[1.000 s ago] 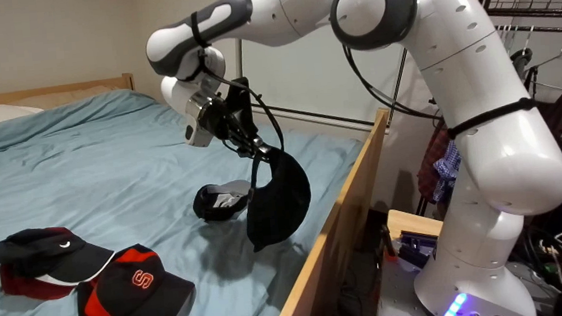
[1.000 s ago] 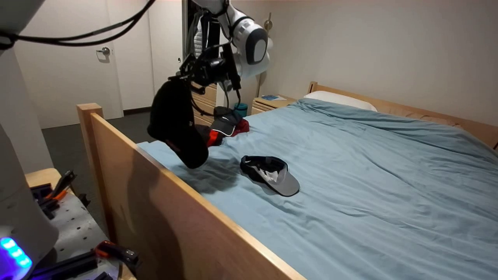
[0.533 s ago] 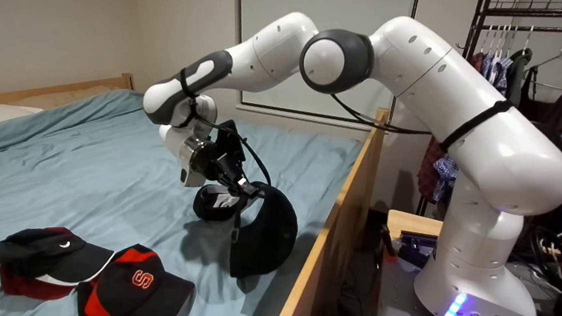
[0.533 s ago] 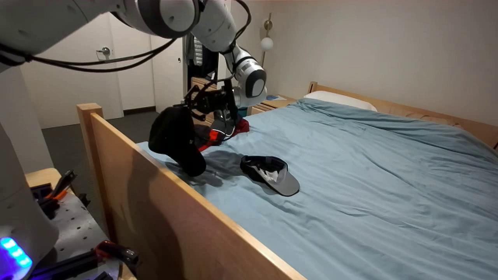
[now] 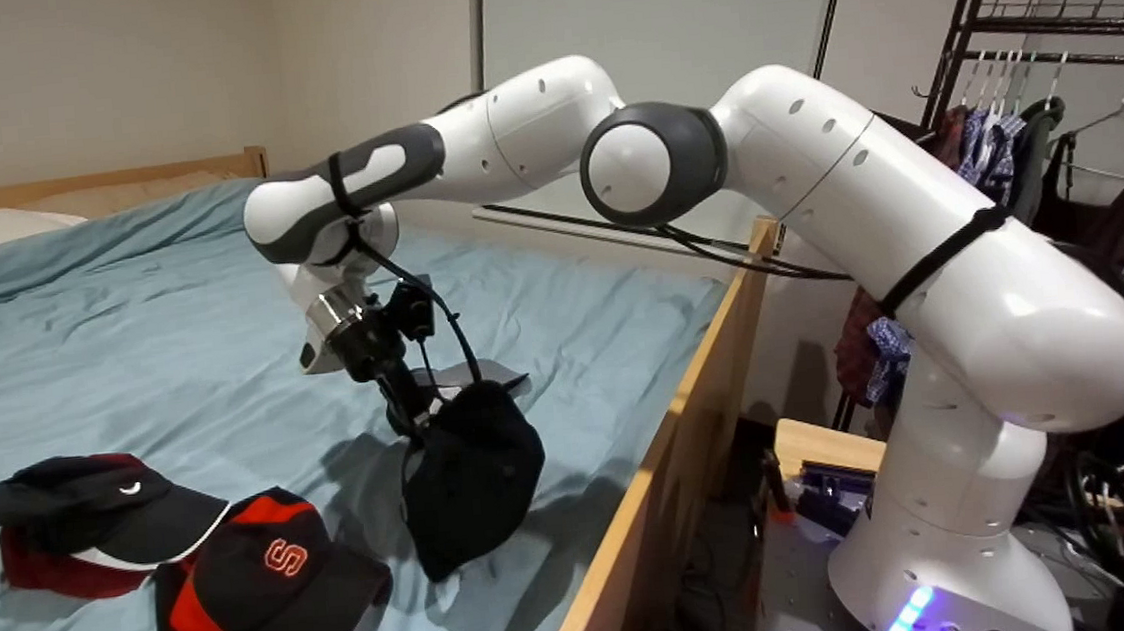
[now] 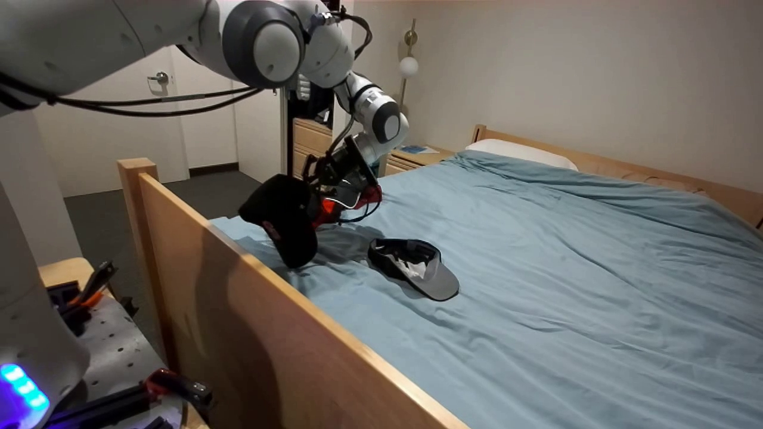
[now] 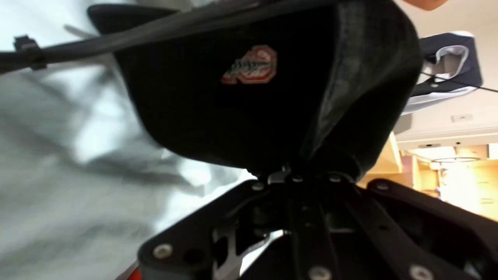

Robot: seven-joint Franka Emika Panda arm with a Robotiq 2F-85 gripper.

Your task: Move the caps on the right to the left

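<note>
A black cap (image 5: 475,478) hangs from the gripper (image 5: 419,428), near the centre of the frame in an exterior view. The jaws are clenched on its edge; the cap is tilted over the blue sheet (image 5: 196,384), and whether its lower end touches cannot be told. In the wrist view its red-and-white emblem (image 7: 253,66) lies just above the centre, and a dark cable (image 7: 81,46) crosses in front from the left edge.

The 2nd cap, an upturned cap (image 6: 432,279) with a grey brim, rests on the sheet below and right of the centre in an exterior view, apart from the black cap; in an exterior view the upturned cap (image 5: 488,371) is partly hidden by the gripper and the black cap.

At lower left in an exterior view lie a red-and-black cap (image 5: 272,579) with an S on its front and, just beside it, a dark cap (image 5: 106,512) with a white crescent mark, dark red showing underneath.

A wooden footboard (image 5: 677,437) slants up from the bottom centre, standing between the sheet and the robot base (image 5: 943,566); a clothes rack (image 5: 966,33) is at upper right. In an exterior view a door (image 6: 119,140) occupies the upper left, a lamp (image 6: 408,67) the top centre and a pillow (image 6: 521,153) the upper right.
</note>
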